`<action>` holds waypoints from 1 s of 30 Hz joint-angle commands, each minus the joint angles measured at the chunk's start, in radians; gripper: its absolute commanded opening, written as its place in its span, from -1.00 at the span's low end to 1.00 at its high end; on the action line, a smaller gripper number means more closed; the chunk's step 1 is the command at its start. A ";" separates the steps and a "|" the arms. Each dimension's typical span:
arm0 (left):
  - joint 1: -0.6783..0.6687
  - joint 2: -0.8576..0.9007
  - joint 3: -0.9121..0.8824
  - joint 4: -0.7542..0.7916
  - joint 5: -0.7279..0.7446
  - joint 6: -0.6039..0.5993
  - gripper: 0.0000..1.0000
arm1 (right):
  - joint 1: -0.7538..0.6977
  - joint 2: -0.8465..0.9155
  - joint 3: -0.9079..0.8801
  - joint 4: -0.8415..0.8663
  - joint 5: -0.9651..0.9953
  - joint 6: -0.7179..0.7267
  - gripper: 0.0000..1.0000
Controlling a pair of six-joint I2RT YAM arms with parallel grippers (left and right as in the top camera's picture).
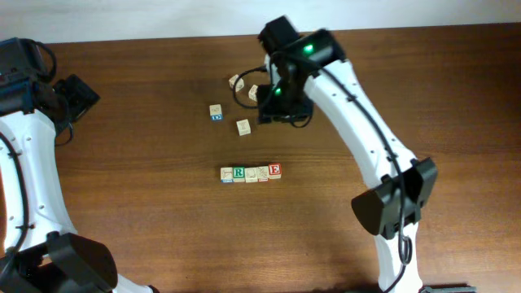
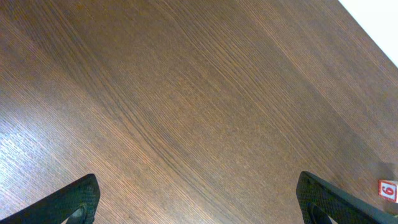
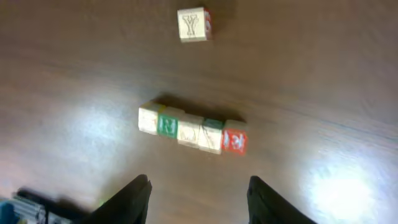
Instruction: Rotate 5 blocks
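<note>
Blocks [image 1: 251, 172] lie as five touching cubes in one row near the middle of the table [image 1: 122, 203], green R toward one end, red E at the other. My right gripper [image 3: 199, 199] hangs half open and empty near the far edge, among loose cubes [image 1: 243, 127]. I judge it could bump those, or shove neighbours when pinching one block in the row. My left gripper [image 2: 199, 208] gapes empty by the far left corner. From overhead, the right jaws hide under the wrist; plain faces blur.
</note>
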 commanded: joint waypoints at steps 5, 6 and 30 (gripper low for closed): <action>0.002 -0.006 0.013 -0.001 0.015 -0.009 0.98 | 0.018 -0.113 0.108 -0.136 0.002 -0.041 0.02; 0.002 -0.006 0.013 0.000 0.015 -0.009 0.98 | 0.033 -0.113 0.098 -0.136 0.005 -0.041 0.03; 0.002 -0.006 0.013 -0.062 0.014 -0.009 0.98 | 0.201 -0.108 -0.688 0.245 0.119 0.262 0.00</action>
